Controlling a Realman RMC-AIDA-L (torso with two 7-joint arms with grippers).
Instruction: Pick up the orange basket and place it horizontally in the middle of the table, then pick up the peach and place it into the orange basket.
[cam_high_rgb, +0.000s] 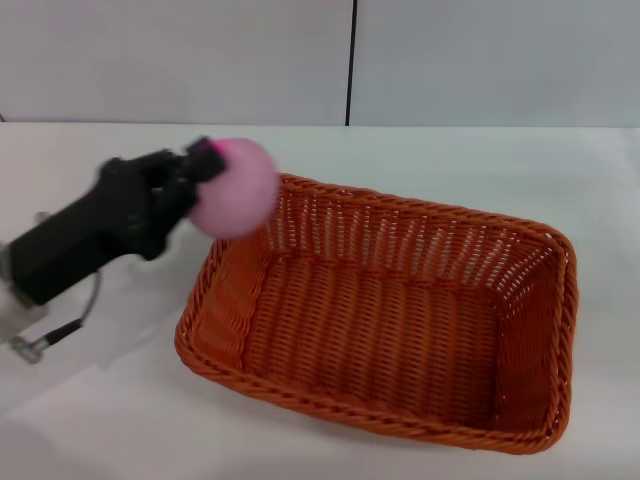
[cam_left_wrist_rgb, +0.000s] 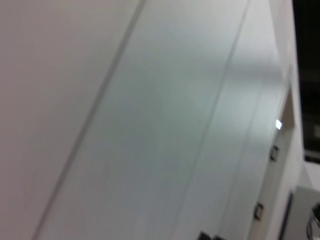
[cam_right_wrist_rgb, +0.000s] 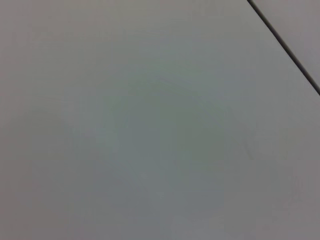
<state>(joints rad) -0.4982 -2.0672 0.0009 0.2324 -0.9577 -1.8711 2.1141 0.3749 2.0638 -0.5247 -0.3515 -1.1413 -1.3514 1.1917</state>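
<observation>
The orange basket (cam_high_rgb: 390, 320) lies lengthwise across the middle of the white table (cam_high_rgb: 120, 420) in the head view, open side up and empty. My left gripper (cam_high_rgb: 212, 180) comes in from the left, shut on the pale-pink peach (cam_high_rgb: 235, 188). The peach hangs in the air just over the basket's far left corner, above the rim. The right gripper is out of the head view. Both wrist views show mostly pale wall panels, with no fingers and no task objects in them.
A wall with a dark vertical seam (cam_high_rgb: 351, 60) stands behind the table. A loose cable and metal fitting (cam_high_rgb: 45, 335) trail under my left arm at the left edge. White tabletop shows to the left of the basket and in front of it.
</observation>
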